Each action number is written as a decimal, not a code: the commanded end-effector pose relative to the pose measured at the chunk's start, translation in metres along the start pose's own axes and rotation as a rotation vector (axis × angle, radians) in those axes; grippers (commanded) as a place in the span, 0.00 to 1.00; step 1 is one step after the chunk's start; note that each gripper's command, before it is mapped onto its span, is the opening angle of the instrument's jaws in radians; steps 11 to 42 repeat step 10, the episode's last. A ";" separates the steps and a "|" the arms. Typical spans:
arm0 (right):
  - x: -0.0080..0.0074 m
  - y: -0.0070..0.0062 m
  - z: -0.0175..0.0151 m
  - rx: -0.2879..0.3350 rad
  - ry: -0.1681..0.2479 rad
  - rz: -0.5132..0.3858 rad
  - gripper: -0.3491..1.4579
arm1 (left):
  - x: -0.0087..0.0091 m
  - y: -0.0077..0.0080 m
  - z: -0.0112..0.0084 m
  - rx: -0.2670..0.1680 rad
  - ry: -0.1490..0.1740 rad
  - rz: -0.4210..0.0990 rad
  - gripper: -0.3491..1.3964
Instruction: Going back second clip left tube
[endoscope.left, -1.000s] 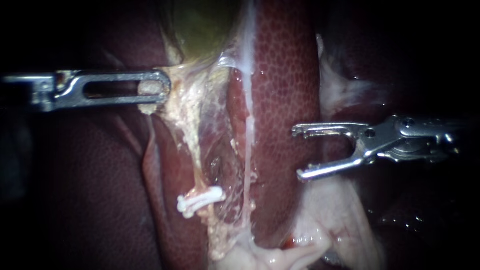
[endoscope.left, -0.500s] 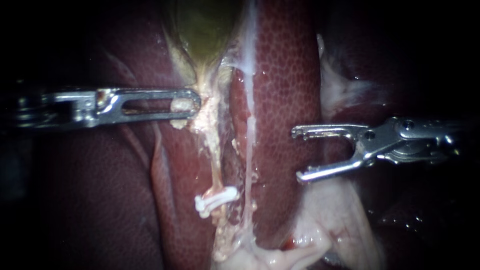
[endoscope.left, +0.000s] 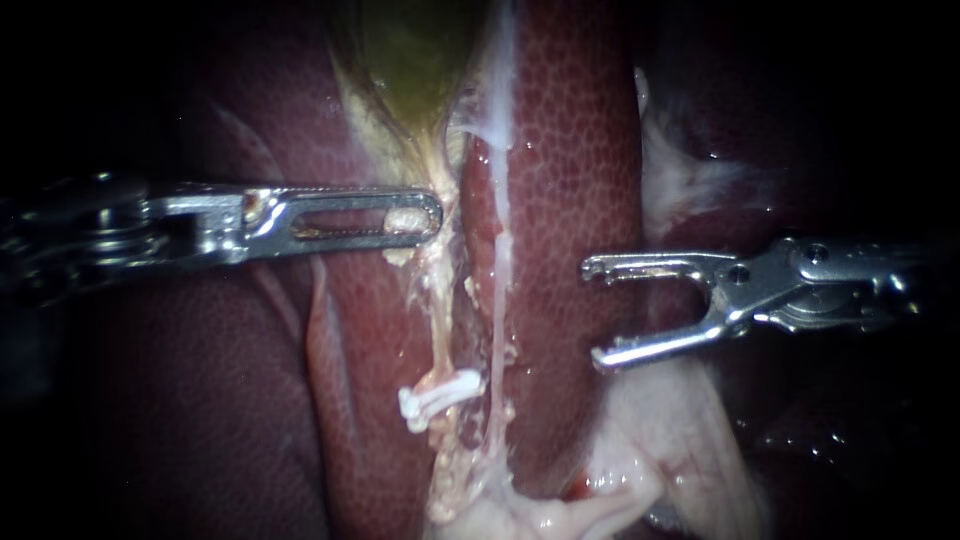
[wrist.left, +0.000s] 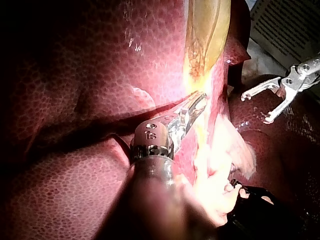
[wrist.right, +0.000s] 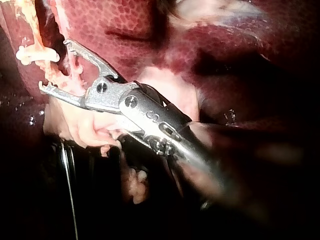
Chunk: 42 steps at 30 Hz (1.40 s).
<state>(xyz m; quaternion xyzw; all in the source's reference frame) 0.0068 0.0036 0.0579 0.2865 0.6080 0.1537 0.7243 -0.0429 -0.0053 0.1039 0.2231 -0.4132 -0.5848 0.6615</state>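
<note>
My left instrument (endoscope.left: 425, 217) comes in level from the left, its slotted jaws shut on pale tissue just below the green gallbladder (endoscope.left: 415, 50). From that hold the left tube (endoscope.left: 436, 330) runs down to a white clip (endoscope.left: 438, 396) lying across it. A thinner right tube (endoscope.left: 497, 300) hangs beside it. My right instrument (endoscope.left: 597, 312) stands open over the liver (endoscope.left: 570, 150), right of both tubes, with nothing between its jaws. The left wrist view shows the left instrument (wrist.left: 196, 107) on tissue under the gallbladder (wrist.left: 205, 35). In the right wrist view the open right instrument (wrist.right: 55, 65) sits beside the clip (wrist.right: 36, 54).
Pale fatty tissue (endoscope.left: 660, 440) lies below the right instrument, and more whitish tissue (endoscope.left: 680, 170) above it. Dark liver lobes (endoscope.left: 200, 400) fill the left side. In the left wrist view a printed sheet (wrist.left: 285, 25) lies beyond the liver.
The left instrument has moved right and slightly down with the tissue in its jaws. The left tube and its clip have shifted right and straightened. The right instrument has stayed put.
</note>
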 end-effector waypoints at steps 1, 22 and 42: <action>0.0000 0.0000 0.0000 0.000 0.000 0.000 0.52 | 0.0000 0.0000 0.0000 0.001 0.000 -0.001 0.00; 0.0002 0.0000 0.0001 -0.003 -0.001 -0.028 0.52 | -0.0001 -0.0001 -0.0001 0.001 0.001 -0.001 0.00; 0.0002 0.0000 0.0001 -0.003 -0.001 -0.028 0.52 | -0.0001 -0.0001 -0.0001 0.001 0.001 -0.001 0.00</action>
